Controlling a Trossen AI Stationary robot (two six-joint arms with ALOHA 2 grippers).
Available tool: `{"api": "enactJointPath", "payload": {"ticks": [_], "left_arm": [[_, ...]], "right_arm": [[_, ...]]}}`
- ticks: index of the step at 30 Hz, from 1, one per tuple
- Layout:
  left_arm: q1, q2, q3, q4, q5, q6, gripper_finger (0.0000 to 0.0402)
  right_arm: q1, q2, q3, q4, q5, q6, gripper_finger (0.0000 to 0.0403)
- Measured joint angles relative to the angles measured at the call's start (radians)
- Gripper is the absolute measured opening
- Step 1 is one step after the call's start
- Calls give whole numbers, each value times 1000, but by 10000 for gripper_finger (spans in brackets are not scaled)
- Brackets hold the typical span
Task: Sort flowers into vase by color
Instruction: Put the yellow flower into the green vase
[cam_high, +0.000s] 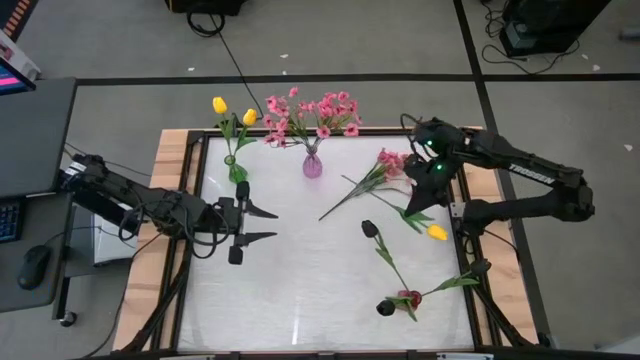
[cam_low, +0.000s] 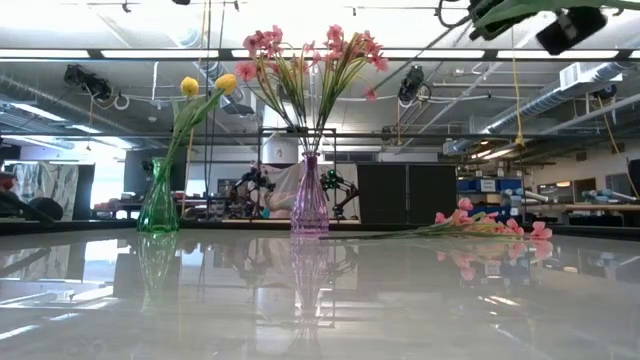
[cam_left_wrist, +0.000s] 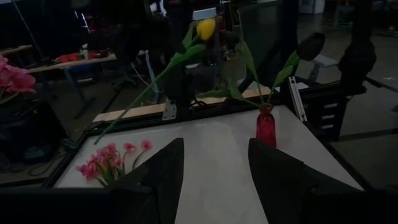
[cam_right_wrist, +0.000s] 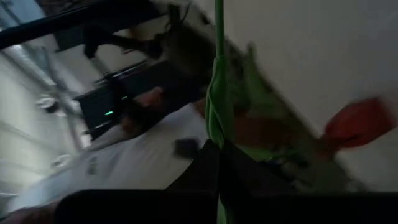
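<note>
My right gripper (cam_high: 418, 195) hangs over the table's right side, shut on a yellow tulip (cam_high: 437, 232) that shows raised in the left wrist view (cam_left_wrist: 205, 28). My left gripper (cam_high: 262, 225) waits open and empty left of centre. A green vase (cam_high: 232, 160) at the far left holds two yellow tulips. A purple vase (cam_high: 312, 165) at far centre holds pink blossoms. A red vase (cam_high: 405, 300) near the front right holds dark tulips (cam_high: 369, 228). One pink spray (cam_high: 390, 160) lies flat on the table. My right gripper pinches the tulip's green stem (cam_right_wrist: 219, 134) between its two shut fingers, close to a leaf. The stem runs out past the fingertips. The flower is lifted clear of the table and slants, its yellow head (cam_left_wrist: 205, 28) high and its stem end lower, toward the far side.
The wooden table frame (cam_high: 175, 180) borders the white top. A desk with a mouse (cam_high: 33, 265) stands off the left side. Open white surface lies at the table's centre and front left.
</note>
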Motion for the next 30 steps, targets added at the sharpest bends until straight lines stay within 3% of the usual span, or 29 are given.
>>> {"api": "enactJointPath", "payload": {"ticks": [4, 14, 30], "left_arm": [[0, 0, 0, 28, 0, 32, 185], [0, 0, 0, 181, -31, 246, 185], [0, 0, 0, 225, -171, 602, 185]], "right_arm": [[18, -20, 0, 105, -28, 169, 15], [75, 8, 0, 693, 29, 624, 15], [266, 128, 0, 972, 288, 942, 16]]}}
